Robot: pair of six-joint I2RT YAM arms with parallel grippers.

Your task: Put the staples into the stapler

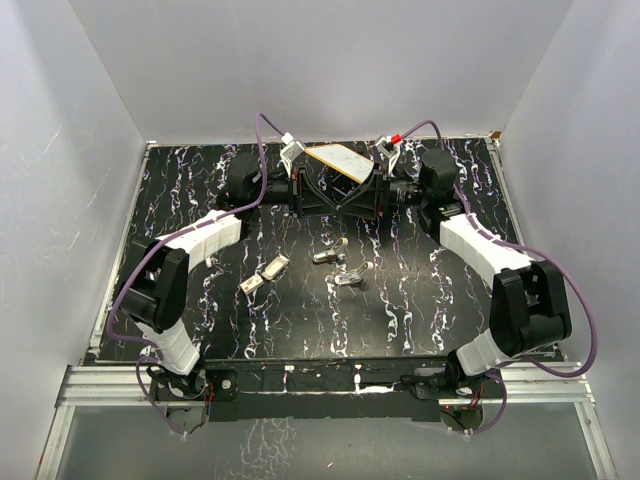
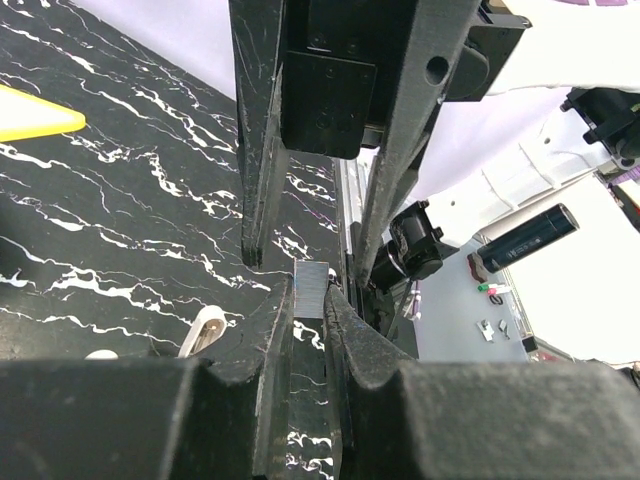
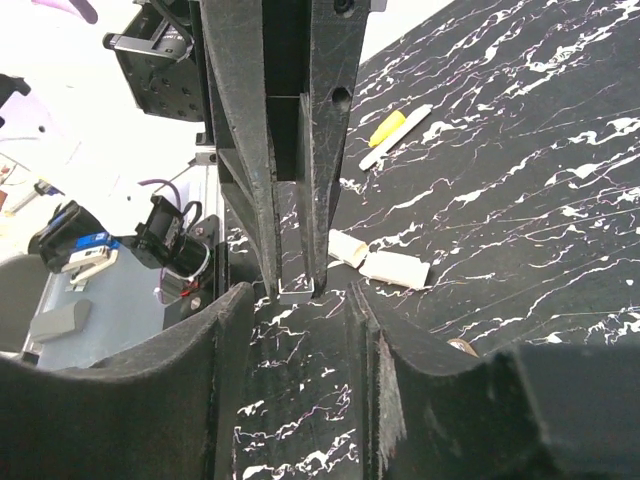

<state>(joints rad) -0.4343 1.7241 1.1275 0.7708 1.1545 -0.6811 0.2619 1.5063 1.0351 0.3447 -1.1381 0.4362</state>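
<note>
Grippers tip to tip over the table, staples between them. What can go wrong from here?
1. The left gripper pinches the staple strip only at its fingertips; contact from the open right gripper could knock it loose or snap it.
2. Both grippers' fingers nearly meet, so slight misalignment could make them clash.
</note>
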